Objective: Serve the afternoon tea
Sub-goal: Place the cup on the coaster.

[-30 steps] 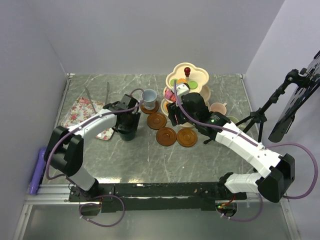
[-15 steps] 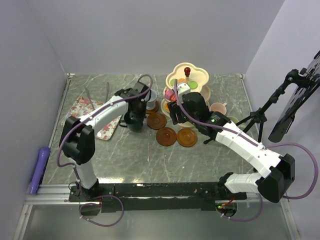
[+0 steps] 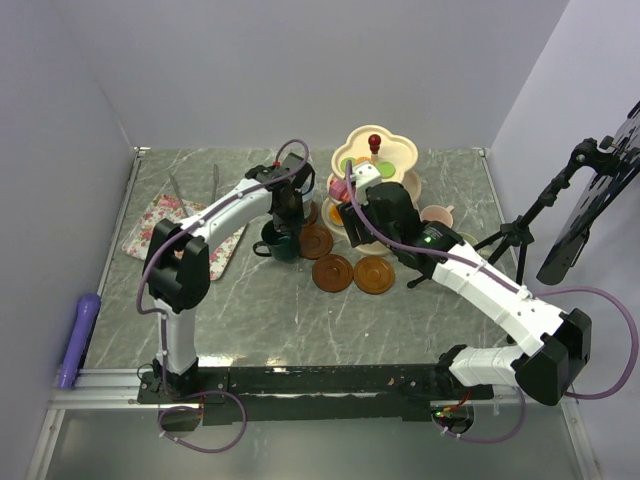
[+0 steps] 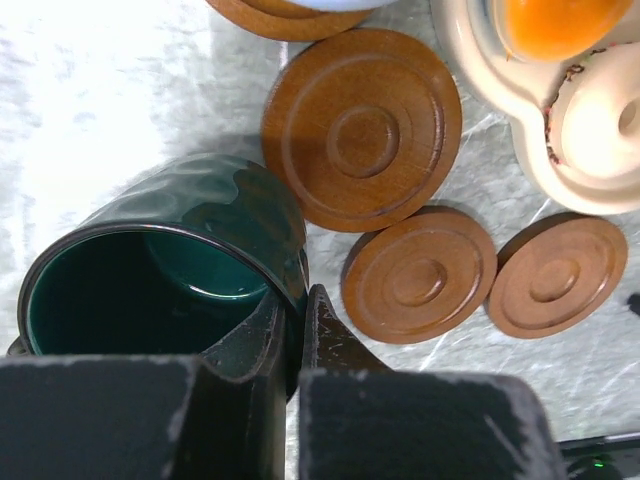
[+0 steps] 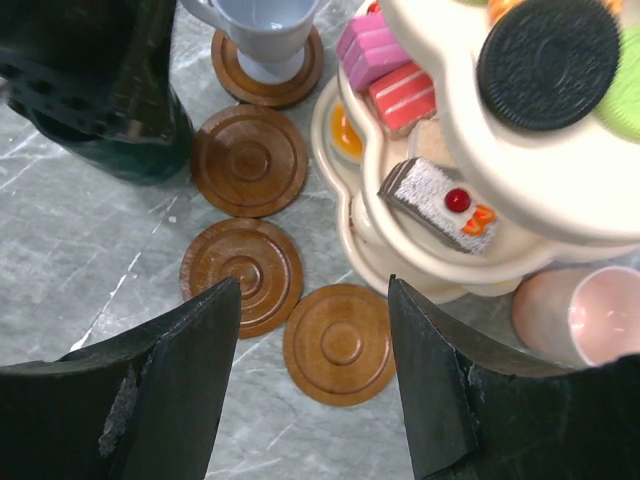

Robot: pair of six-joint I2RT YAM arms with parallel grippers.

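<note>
My left gripper (image 3: 284, 226) is shut on the rim wall of the dark green mug (image 3: 281, 245), one finger inside and one outside (image 4: 293, 325). The mug (image 4: 165, 262) hangs just left of three bare brown saucers (image 4: 362, 128) (image 4: 420, 275) (image 4: 565, 273). My right gripper (image 5: 310, 290) is open and empty above the saucer (image 5: 342, 343) in front of the cream three-tier stand (image 3: 376, 160), which carries small cakes (image 5: 435, 198). The grey-blue mug (image 5: 262, 22) stands on a fourth saucer (image 5: 268, 75). The pink mug (image 5: 585, 315) stands right of the stand. The light green mug is hidden.
A floral tray (image 3: 160, 222) lies at the left with thin metal tongs (image 3: 180, 192) behind it. A purple object (image 3: 79, 338) lies at the table's left edge. A tripod (image 3: 520, 235) stands at the right. Walls close the back and sides.
My left gripper has carried the dark green mug to the right, from beside the floral tray to next to the saucers. The right arm has hardly moved.
</note>
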